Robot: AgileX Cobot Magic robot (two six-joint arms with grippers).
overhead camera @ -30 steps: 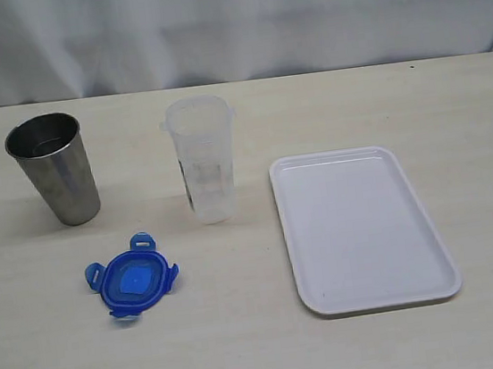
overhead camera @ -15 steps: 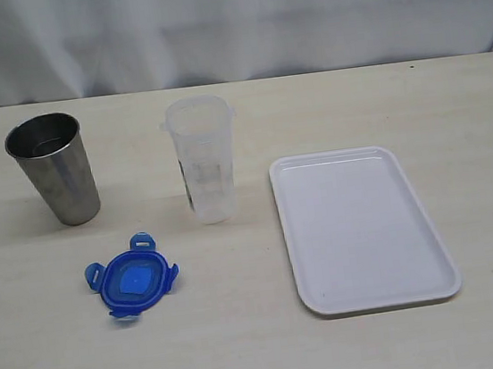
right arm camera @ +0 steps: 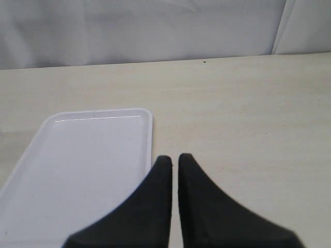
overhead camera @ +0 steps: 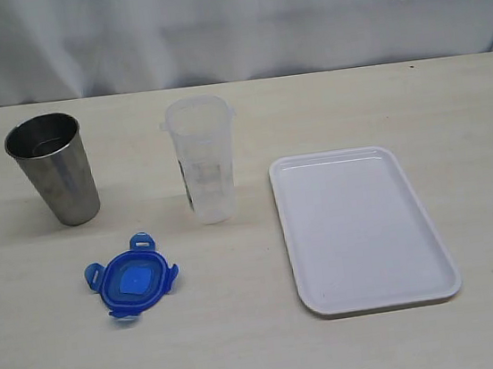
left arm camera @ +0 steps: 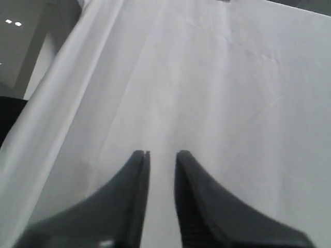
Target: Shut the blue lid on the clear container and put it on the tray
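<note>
The blue lid point(overhead camera: 133, 284) lies flat on the table at the front left, its flaps spread out. Behind it and to the right, the clear container point(overhead camera: 203, 158) stands upright with its top uncovered. The white tray point(overhead camera: 359, 225) rests on the right with nothing on it. Neither gripper appears in the exterior view. My left gripper point(left arm camera: 161, 153) faces white cloth, its jaws a little apart with nothing between them. My right gripper point(right arm camera: 175, 157) is shut and empty, hovering near a corner of the tray point(right arm camera: 88, 155).
A tapered steel cup point(overhead camera: 54, 169) stands upright at the back left, left of the container. A white cloth backdrop point(overhead camera: 227, 25) hangs behind the table's far edge.
</note>
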